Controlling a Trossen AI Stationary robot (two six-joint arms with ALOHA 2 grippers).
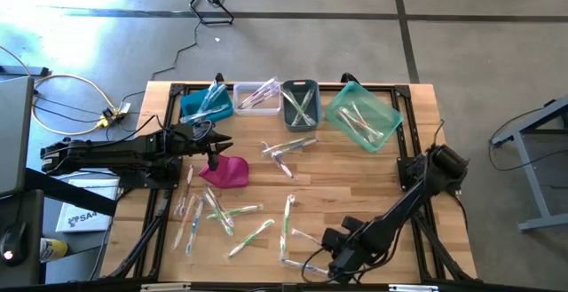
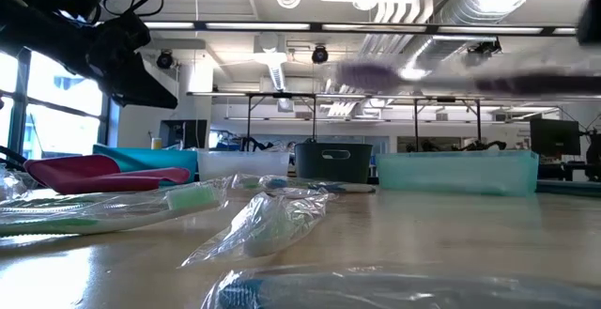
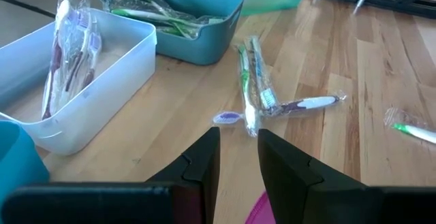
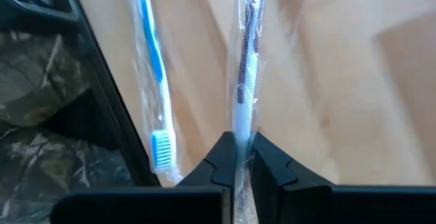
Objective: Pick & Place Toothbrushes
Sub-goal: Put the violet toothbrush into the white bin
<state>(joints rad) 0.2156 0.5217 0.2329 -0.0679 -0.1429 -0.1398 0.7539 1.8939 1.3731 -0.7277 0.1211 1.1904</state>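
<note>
Right gripper (image 1: 340, 258) sits low at the near edge of the table (image 1: 373, 177), on the right-hand side. In the right wrist view its fingers (image 4: 219, 163) are clamped on a wrapped toothbrush (image 4: 244, 81) with a white and dark handle, the wrapper pinched between the tips. A second wrapped toothbrush with a blue handle (image 4: 151, 67) lies just beside it on the wood, apart from the fingers.

Left gripper (image 1: 213, 139) is held over the table's left half, just in front of the blue bin (image 1: 191, 110) and next to the magenta pouch (image 1: 226, 172). Its fingers (image 3: 204, 159) stand apart with nothing between them.

Toothbrushes, all in clear wrappers, are distributed as follows:
- a scattered group (image 1: 213, 214) on the near left part of the table;
- a small crossed cluster (image 1: 286, 150) near the table's centre, also seen ahead of the left gripper (image 3: 255, 91);
- several in the clear white bin (image 1: 257, 97);
- several in the grey bin (image 1: 300, 104);
- several in the teal bin (image 1: 364, 114), which sits tilted at the far right;
- at least one standing in the blue bin.

The four bins form a row along the far edge.
</note>
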